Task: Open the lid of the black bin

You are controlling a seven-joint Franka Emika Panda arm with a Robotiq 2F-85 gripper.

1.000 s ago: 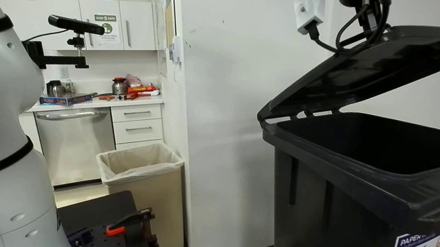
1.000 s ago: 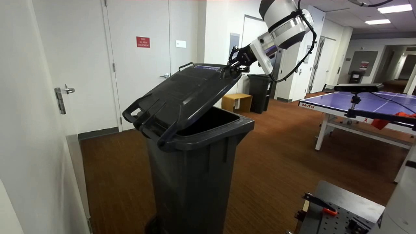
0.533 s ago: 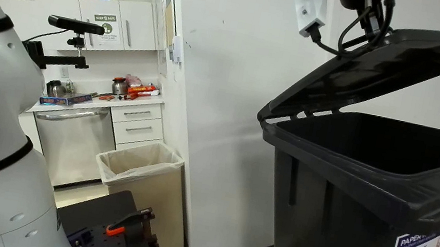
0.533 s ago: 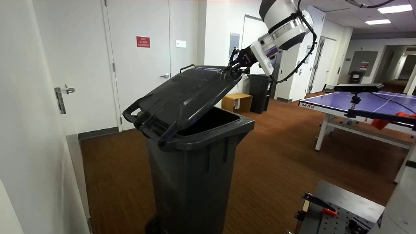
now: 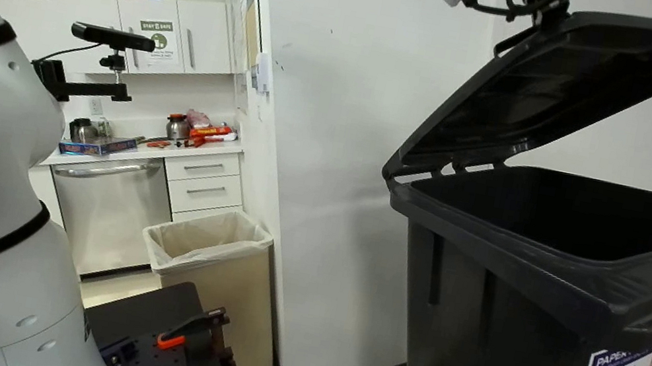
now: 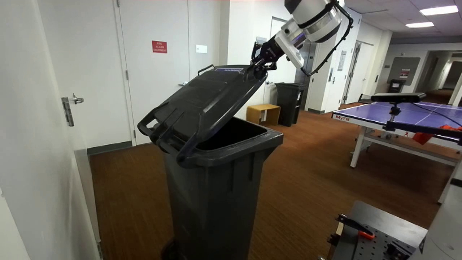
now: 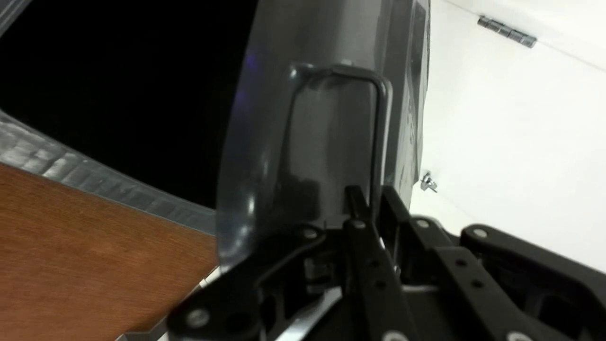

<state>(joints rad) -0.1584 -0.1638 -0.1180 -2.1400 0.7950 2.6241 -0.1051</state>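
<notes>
The black bin stands with its dark lid tilted up on its hinges. The bin's dark mouth shows below the lid in both exterior views. In an exterior view the gripper is at the lid's raised front edge, away from the hinges. In the wrist view the gripper has its fingers close on both sides of the lid's handle bar, shut on it. The lid shows beside the bar. The blue-white sticker strip lies near the raised edge. Finger contact with the bar is partly hidden.
A white wall stands behind the bin. A small beige bin stands by it. The robot's mount plate with a clamp is in front. A ping-pong table and a wooden stool stand further back.
The lid dipped slightly between the two earlier moments, then rose and now stands higher than before. The gripper moved up with it, still on the handle bar. The bin body stays nearly in place.
</notes>
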